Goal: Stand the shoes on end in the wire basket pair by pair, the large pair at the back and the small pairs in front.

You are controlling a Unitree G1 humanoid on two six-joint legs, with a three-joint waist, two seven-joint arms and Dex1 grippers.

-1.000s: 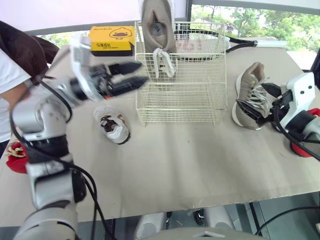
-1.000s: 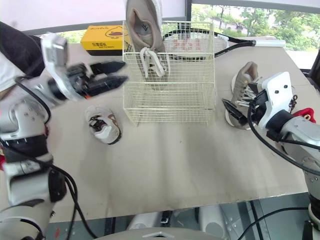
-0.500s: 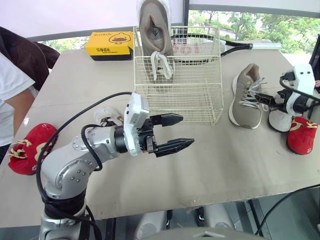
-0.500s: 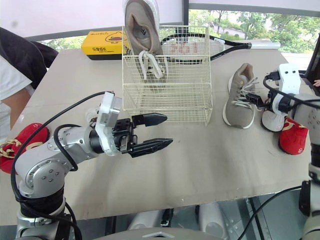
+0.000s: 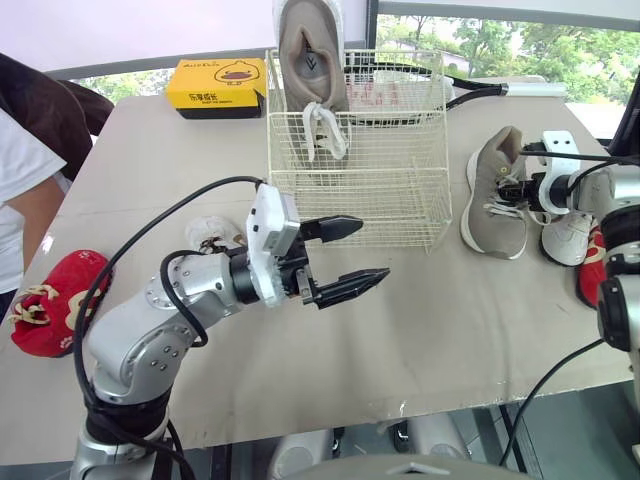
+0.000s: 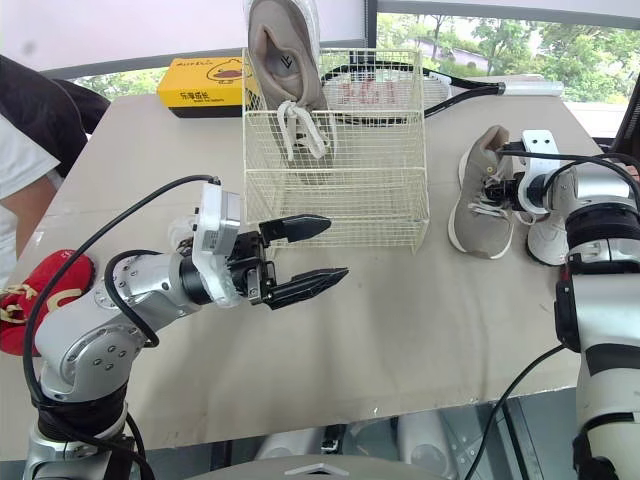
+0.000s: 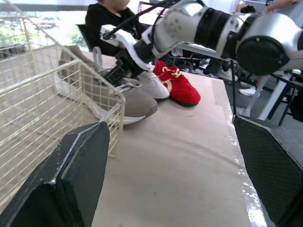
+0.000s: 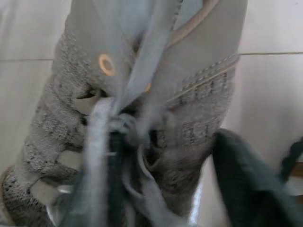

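— Beige is the colour to follow. One large beige shoe [image 5: 310, 50] stands on end in the wire basket [image 5: 400, 200], toe down, toward the basket's 11 o'clock corner, with its laces hanging loose.
— And its mate?
— The other beige shoe [image 5: 495, 200] lies on its sole on the table [image 5: 450, 320], at 3 o'clock from the basket and close beside it. The right gripper [image 5: 512, 190] is down among that shoe's laces. Whether it has hold of them I cannot tell.
— What about the left gripper [image 5: 372, 249]?
— It is spread wide and empty, hovering over the table at about 7 o'clock from the basket, near its front wall.
— Where are the small pairs?
— They are split up. A small white shoe [image 5: 208, 235] sits at 8 o'clock from the basket, behind the left arm, and a red shoe [image 5: 50, 300] lies further out the same way, near the table's edge. Out past the lying beige shoe, at 3 o'clock, are another small white shoe [image 7: 151, 85] and a second red shoe [image 7: 180, 87], side by side.
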